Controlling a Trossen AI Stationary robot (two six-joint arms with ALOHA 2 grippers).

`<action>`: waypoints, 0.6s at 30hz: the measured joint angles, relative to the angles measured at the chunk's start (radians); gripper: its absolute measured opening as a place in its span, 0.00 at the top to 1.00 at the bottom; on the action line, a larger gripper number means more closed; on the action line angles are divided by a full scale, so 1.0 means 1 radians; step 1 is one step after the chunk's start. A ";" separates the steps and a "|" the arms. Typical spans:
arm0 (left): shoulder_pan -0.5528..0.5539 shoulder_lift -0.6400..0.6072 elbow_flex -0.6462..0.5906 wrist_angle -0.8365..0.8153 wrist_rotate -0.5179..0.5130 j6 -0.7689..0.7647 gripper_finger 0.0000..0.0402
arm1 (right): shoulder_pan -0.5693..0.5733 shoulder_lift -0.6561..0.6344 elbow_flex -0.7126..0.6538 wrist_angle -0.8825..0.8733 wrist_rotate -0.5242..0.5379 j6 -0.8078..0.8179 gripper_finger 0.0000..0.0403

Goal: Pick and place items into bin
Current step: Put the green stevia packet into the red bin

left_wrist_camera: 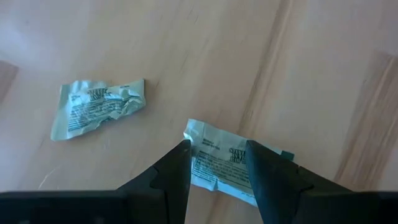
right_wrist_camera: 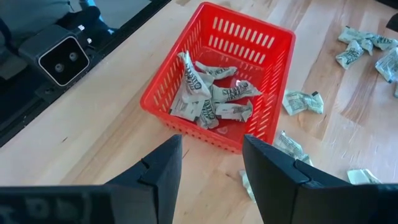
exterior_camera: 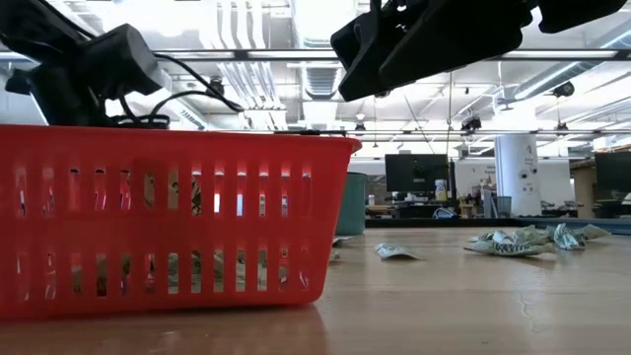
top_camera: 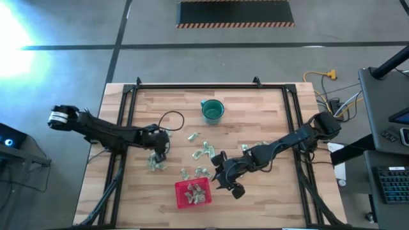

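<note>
While the left arm reaches in from the left side of the table, its left gripper (top_camera: 158,155) hangs low over the wood with its two dark fingers (left_wrist_camera: 168,180) spread apart. A pale green packet (left_wrist_camera: 230,165) lies flat on the table right between them, and the fingers are not squeezing it. A second packet (left_wrist_camera: 96,107) lies near it, a little off to one side of the fingers. More loose packets (top_camera: 201,151) are scattered across the middle of the table, between the two grippers. Behind them stands a round teal cup (top_camera: 213,110). The red bin (top_camera: 193,193) sits just beside the right gripper (top_camera: 225,179), and a few packets lie inside it (right_wrist_camera: 211,99). The right gripper is partly open and holds nothing, and it hovers above the table next to the bin's wall.
</note>
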 joint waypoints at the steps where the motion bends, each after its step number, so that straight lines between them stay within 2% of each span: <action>1: 0.004 0.006 0.001 0.000 0.004 0.001 0.66 | 0.000 0.000 0.000 0.000 0.000 0.003 0.60; 8: 0.012 0.017 0.001 0.004 0.018 0.028 0.69 | 0.000 0.002 -0.001 -0.006 0.000 0.008 0.60; 18: 0.012 0.015 0.000 0.006 0.045 0.081 0.95 | 0.000 0.002 -0.006 -0.006 0.000 0.008 0.60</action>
